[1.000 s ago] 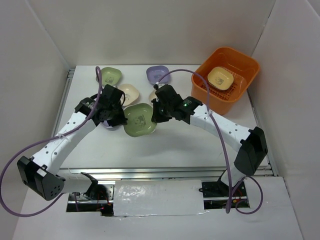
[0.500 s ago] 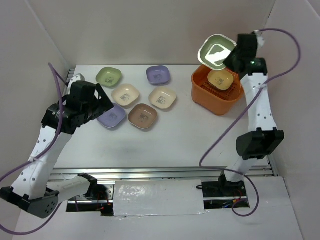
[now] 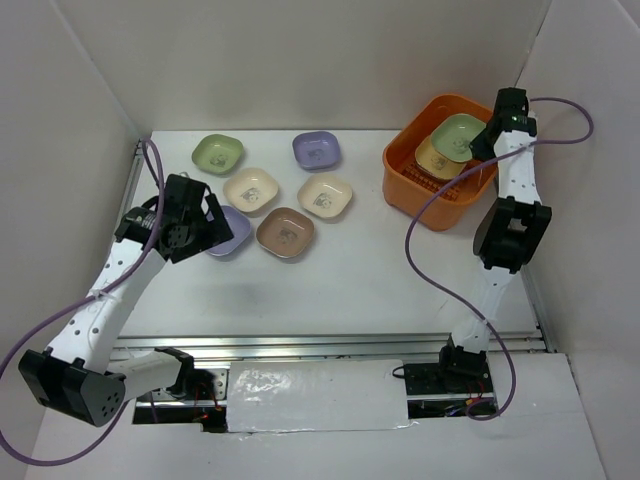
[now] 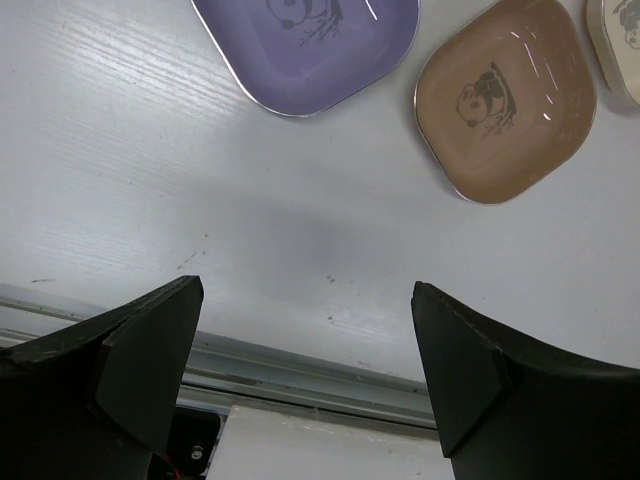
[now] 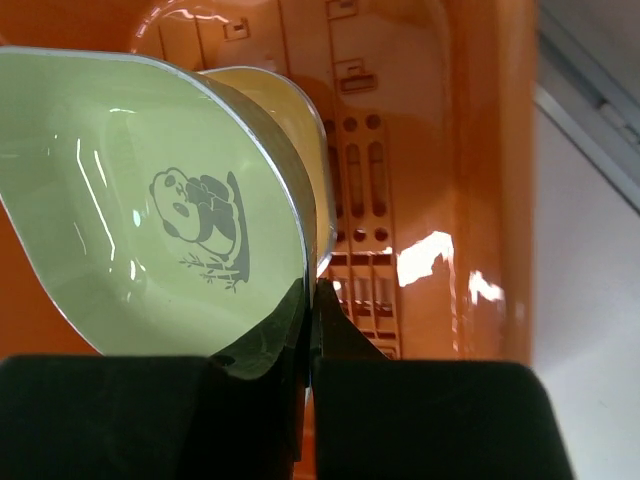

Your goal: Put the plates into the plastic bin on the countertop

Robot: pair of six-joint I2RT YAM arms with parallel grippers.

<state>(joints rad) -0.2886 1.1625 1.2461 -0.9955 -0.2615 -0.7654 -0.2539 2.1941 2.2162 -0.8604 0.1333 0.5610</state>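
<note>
- The green panda plate (image 5: 150,210) is clamped by its rim in the right gripper (image 5: 308,305), whose fingers are pressed together on it.
- This plate is held tilted inside the orange plastic bin (image 3: 405,185), towards the bin's far right side.
- A yellow plate (image 5: 290,120) is seen lying on the bin's slotted bottom, partly hidden behind the held plate. Whether the two touch cannot be told.
- The bin is placed at the far right corner of the white countertop (image 4: 150,150).
- The left gripper (image 4: 305,290) is seen with its fingers spread wide apart, held over the countertop near the metal rail (image 4: 300,365).
- Just beyond the left gripper, the near lilac plate (image 4: 310,40) and the brown plate (image 4: 505,100) are seen lying flat, close beside each other but apart.
- Farther back on the countertop, four more plates are laid flat and apart: the far-left green plate (image 3: 218,152), the far lilac plate (image 3: 317,150), the left cream plate (image 3: 250,188) and the right cream plate (image 3: 325,195).
</note>
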